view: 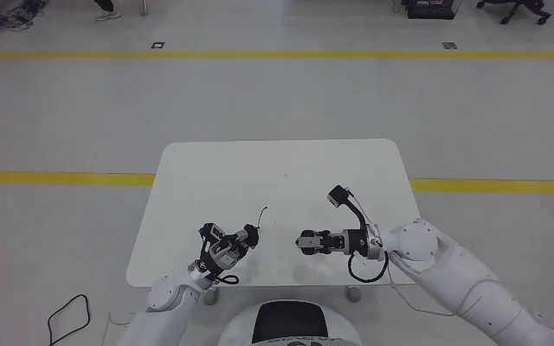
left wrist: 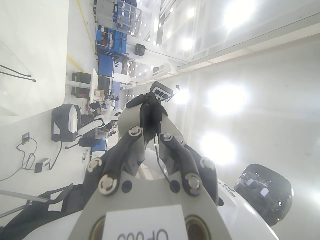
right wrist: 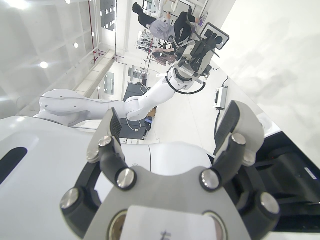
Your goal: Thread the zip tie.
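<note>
The left claw [view: 250,234] is clenched on the thin black plastic zip tie [view: 262,214]. The tie's loose end points out over the flat white table with round corners [view: 277,164]. The right claw [view: 300,241] is released, with its two fingers [right wrist: 231,117] spread wide. It faces the left claw from near by and does not touch it. Yellow tape lines [view: 78,178] cross the pale floor [view: 277,95]. A black looped cable [view: 65,316] lies there beside the table.

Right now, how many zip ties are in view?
1 for sure: the zip tie pinched by the left gripper, fingers shut, above the table. Two dark lines may be shadows or more ties.
</note>
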